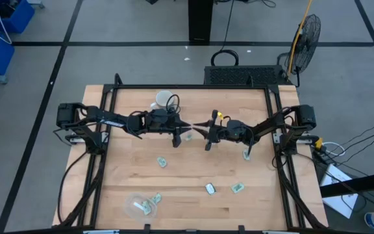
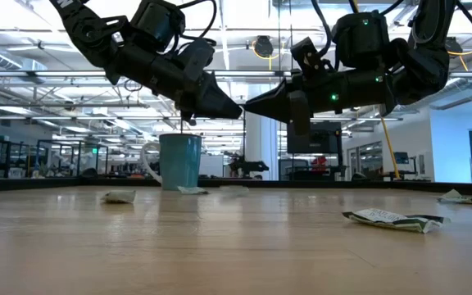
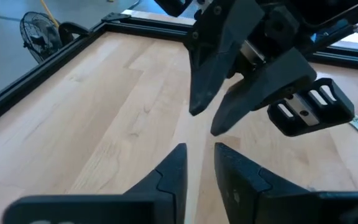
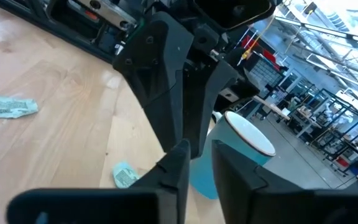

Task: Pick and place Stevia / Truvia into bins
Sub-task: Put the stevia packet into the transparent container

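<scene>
Both grippers hang well above the table's middle, tip to tip: my left gripper [image 1: 186,125] [image 3: 199,155] and my right gripper [image 1: 205,128] [image 4: 200,152]. Each shows a narrow gap between its fingers with nothing in it. Several pale green and white packets lie flat on the wood: one [image 1: 162,162], another [image 1: 210,188], a third [image 1: 237,188], and one near the right arm [image 1: 247,154] [image 2: 396,219]. The clear round container [image 1: 137,207] stands at the near left with a packet [image 1: 146,208] in it and one [image 1: 156,197] at its rim.
A white and pale blue mug [image 1: 163,101] [image 2: 179,160] stands near the far edge behind the left gripper. A black frame [image 1: 193,86] borders the table. Bare wood [image 1: 193,169] lies below and in front of the grippers.
</scene>
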Controlling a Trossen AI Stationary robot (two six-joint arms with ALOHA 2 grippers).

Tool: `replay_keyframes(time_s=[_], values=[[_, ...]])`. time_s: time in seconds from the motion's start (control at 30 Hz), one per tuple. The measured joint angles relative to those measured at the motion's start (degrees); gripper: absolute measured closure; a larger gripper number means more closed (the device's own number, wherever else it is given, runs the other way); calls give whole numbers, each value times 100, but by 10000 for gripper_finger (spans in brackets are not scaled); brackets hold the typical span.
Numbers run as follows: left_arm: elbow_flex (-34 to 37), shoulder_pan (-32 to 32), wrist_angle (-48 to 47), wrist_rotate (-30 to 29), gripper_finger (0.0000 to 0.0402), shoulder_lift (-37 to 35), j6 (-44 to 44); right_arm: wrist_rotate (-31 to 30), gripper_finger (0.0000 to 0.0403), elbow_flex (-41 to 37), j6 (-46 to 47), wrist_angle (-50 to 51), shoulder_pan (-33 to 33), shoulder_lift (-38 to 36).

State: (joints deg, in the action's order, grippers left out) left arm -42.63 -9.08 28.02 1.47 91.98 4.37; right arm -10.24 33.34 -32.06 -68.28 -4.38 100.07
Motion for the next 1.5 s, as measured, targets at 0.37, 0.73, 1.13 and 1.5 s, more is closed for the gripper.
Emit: replay_keyframes(time_s=[0.37, 0.73, 1.13, 1.5], values=[[0, -1, -379, 28, 398, 0, 139, -10, 285, -2, 381, 193, 0, 2], [-2, -42, -1367, -600, 257, 61, 436, -634, 285, -2, 1165, 393, -13, 2], [-20, -321, -2295, -824, 253, 624, 1594, -623, 286, -5, 1347, 684, -13, 2], [-13, -309, -2272, -769, 289, 892, 1653, -621, 287, -7, 1343, 772, -13, 0]])
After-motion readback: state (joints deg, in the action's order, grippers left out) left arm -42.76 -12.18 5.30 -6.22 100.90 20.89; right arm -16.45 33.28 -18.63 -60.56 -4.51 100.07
